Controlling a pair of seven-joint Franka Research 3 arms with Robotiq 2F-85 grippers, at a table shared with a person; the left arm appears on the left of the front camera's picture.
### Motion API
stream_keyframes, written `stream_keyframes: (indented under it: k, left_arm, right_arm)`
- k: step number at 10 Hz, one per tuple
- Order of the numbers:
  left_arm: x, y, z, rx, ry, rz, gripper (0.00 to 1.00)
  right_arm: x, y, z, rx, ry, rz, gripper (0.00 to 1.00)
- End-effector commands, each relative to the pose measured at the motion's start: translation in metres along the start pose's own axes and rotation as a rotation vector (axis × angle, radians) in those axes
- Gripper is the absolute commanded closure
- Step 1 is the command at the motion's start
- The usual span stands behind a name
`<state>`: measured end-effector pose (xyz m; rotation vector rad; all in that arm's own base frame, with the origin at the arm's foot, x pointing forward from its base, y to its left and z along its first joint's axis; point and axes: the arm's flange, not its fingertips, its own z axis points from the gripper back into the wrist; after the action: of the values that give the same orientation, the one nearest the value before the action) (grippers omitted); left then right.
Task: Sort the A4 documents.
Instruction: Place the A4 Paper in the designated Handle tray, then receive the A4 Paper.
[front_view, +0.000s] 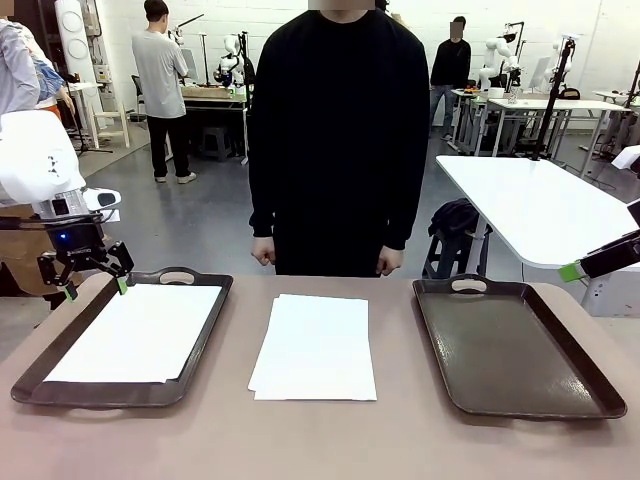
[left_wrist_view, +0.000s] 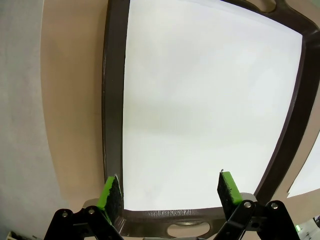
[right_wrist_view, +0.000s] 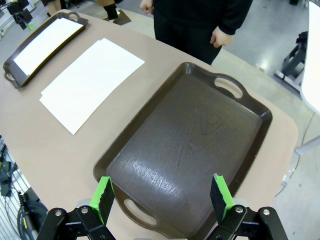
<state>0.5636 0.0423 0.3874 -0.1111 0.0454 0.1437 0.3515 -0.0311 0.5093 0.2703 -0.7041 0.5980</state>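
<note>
One sheet (front_view: 135, 333) lies in the left tray (left_wrist_view: 114, 100), the other A4 documents (front_view: 313, 347) stacked between the trays; left gripper (front_view: 96, 289) and right gripper (right_wrist_view: 162, 192) hover open, empty, so lifting the stack's top sheet probably comes next.

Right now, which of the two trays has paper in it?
The left tray, by the left hand: a white sheet covers its floor. The right tray is bare; the other sheets lie stacked between them.
</note>
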Motion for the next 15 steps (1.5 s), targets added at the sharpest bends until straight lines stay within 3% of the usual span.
stream_keyframes:
  k: [1,12,13,15]
  left_arm:
    - [0.001,0.001,0.002,0.006,-0.005,-0.001,0.0]
    - [0.0,0.0,0.0,0.0,-0.001,0.0,0.0]
    - [0.001,-0.025,0.008,0.082,-0.028,-0.081,0.0]
    - [-0.024,-0.069,0.048,0.167,-0.219,-0.211,0.0]
  right_arm:
    - [-0.001,-0.001,-0.002,0.019,-0.007,-0.005,0.0]
    - [-0.001,-0.001,-0.002,0.019,-0.007,-0.005,0.0]
    - [-0.001,-0.001,-0.002,0.019,-0.007,-0.005,0.0]
    - [-0.001,-0.001,-0.002,0.019,-0.007,-0.005,0.0]
